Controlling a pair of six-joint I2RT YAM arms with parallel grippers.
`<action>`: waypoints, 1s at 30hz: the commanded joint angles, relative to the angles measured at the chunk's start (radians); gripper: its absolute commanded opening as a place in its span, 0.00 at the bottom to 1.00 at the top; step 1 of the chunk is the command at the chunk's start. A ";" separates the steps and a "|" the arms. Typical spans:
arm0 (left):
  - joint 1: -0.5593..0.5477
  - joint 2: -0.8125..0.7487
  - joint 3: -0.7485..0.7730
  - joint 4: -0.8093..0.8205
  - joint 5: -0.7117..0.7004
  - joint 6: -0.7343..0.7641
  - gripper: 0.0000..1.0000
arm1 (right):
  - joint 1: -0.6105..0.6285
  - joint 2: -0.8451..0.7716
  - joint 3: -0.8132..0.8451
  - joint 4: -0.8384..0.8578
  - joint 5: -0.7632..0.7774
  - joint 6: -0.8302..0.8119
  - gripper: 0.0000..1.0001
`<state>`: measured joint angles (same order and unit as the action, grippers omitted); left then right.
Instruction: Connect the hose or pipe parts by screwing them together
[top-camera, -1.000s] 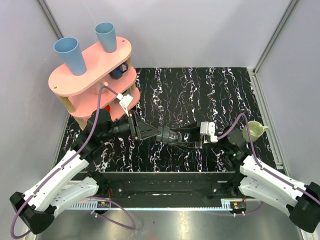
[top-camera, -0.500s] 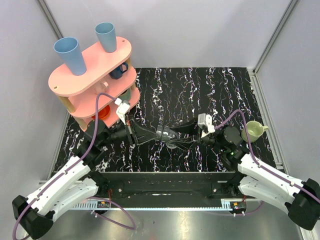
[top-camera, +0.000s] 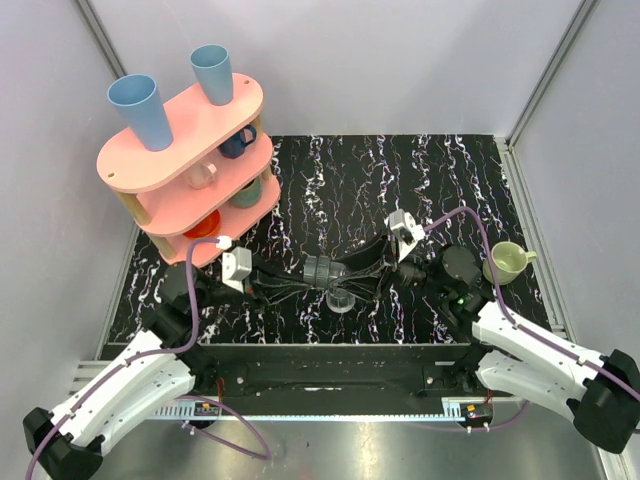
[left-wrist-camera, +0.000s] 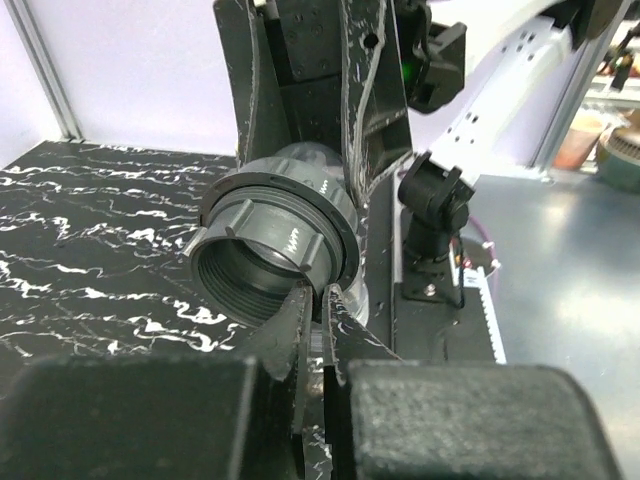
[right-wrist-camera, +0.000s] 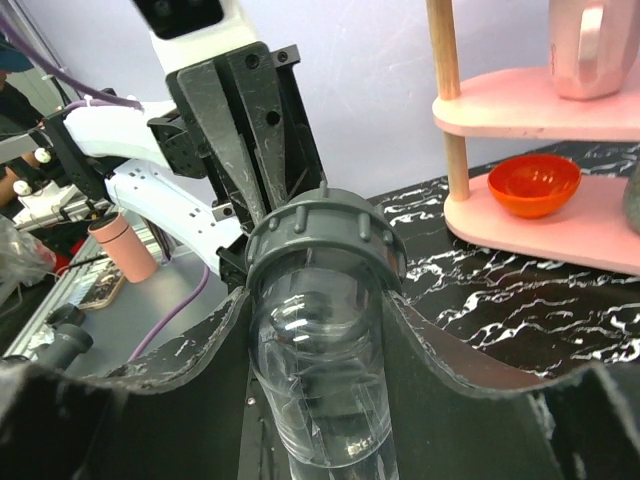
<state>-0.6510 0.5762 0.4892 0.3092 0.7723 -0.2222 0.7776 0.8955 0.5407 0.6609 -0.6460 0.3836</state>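
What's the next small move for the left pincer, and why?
Probably open the left pincer and raise it around the grey nut: its jaws look shut just under the nut's rim, apparently on nothing, while the right pincer holds the clear tube carrying that nut.

A black table veined with white (top-camera: 430, 180) carries a pink three-tier shelf (top-camera: 190, 130) at its far left corner, with a left blue cup (top-camera: 140, 108) and a right blue cup (top-camera: 212, 72) on top, and a pale green mug (top-camera: 507, 263) near its right edge.
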 joint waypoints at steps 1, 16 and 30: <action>0.007 0.022 0.025 -0.099 -0.042 0.216 0.00 | -0.005 0.008 0.058 0.131 -0.041 0.124 0.00; 0.007 -0.062 -0.051 0.119 -0.137 -0.089 0.42 | -0.005 -0.021 0.031 0.040 -0.015 -0.041 0.00; 0.008 -0.023 0.110 -0.102 -0.295 -0.434 0.68 | -0.006 -0.035 0.015 0.072 -0.053 -0.077 0.00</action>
<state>-0.6468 0.4870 0.5270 0.2089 0.5213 -0.4797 0.7704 0.8604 0.5407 0.6426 -0.6735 0.3096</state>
